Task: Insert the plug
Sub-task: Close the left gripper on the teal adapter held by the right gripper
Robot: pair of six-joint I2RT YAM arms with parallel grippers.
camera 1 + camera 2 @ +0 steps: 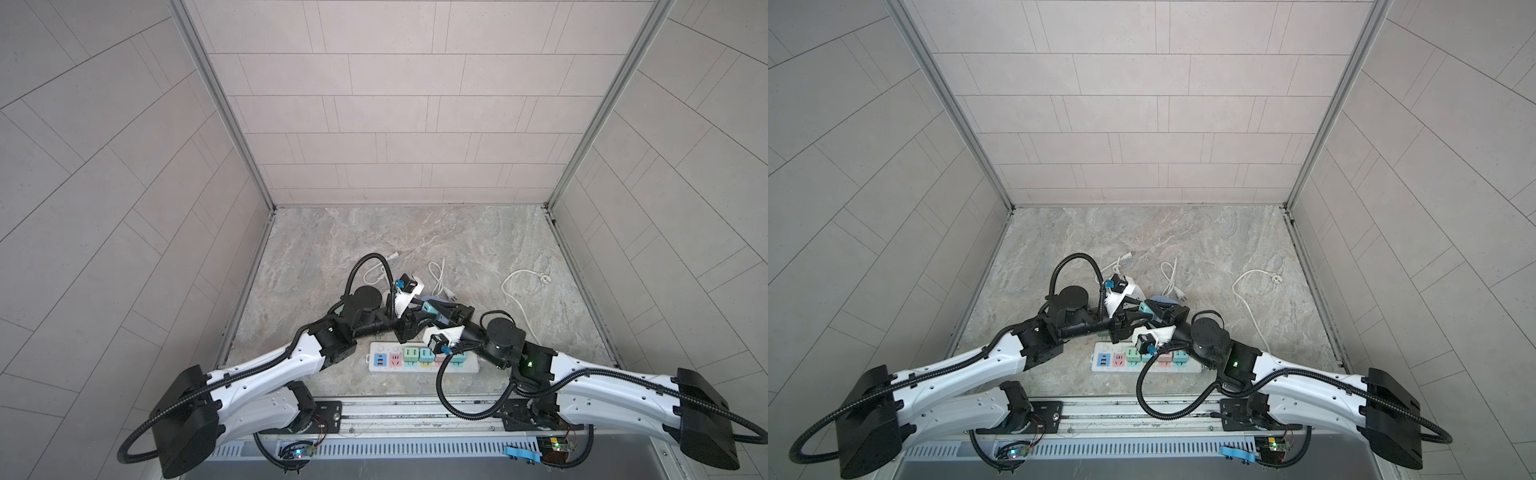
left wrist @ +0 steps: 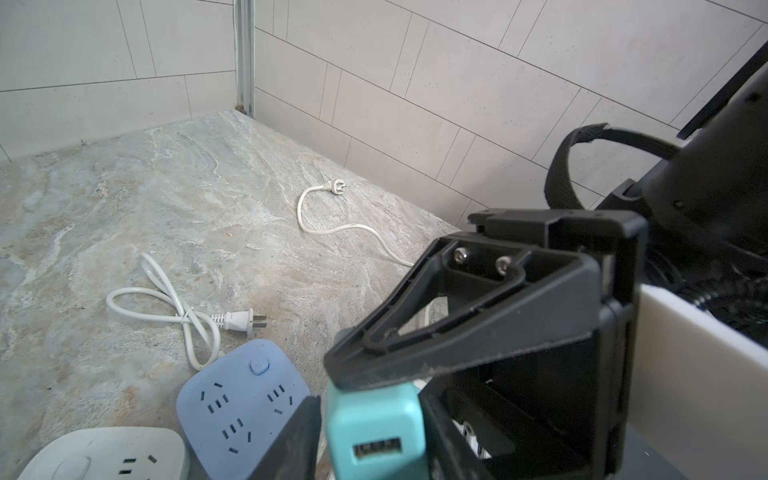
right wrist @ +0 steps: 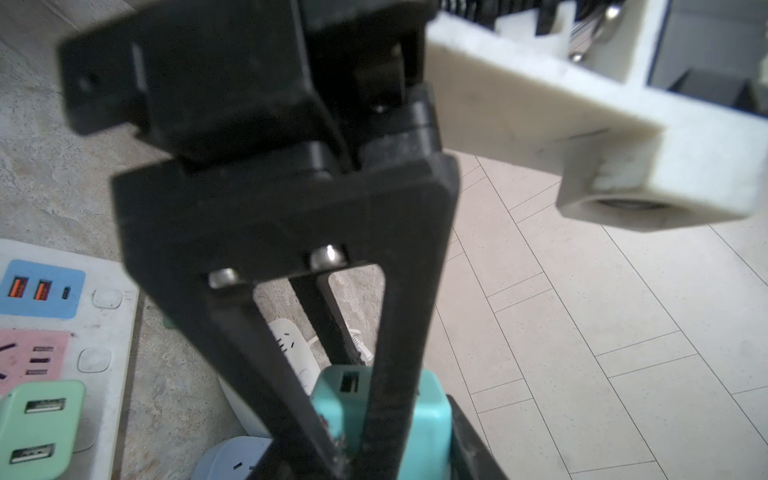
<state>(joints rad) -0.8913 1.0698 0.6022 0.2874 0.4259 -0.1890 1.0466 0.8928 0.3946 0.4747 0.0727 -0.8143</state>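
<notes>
Looks like a handover, mid-table. Right pincer [image 1: 437,312] is clamping tight on the teal charger [image 2: 374,432], which is hanging just past the long power strip [image 1: 388,348], above the blue socket block [image 2: 243,399]. Left pincer [image 2: 372,461] is sitting narrow around the same charger, one finger on either side. A sliver of gap is showing on one side, so I can't tell if it's actually gripping.

Risks I'm seeing:
- Right letting go before left is biting: charger is dropping onto the blue socket block or the white socket block [image 2: 104,453].
- Both clamping while either arm is moving: charger is twisting in the grip and the prongs are ending up skewed. Prongs are hiding in every view, so I'm not able to check their facing.
- Strip is looking unfixed on the table [image 1: 415,241], so an off-axis push is likely sliding it instead of seating the plug.
- Green chargers [image 3: 41,419] are crowding the strip, so the teal body could be catching a neighbour.
- Wrists are sitting very close, so the camera mounts could be clipping each other.
</notes>
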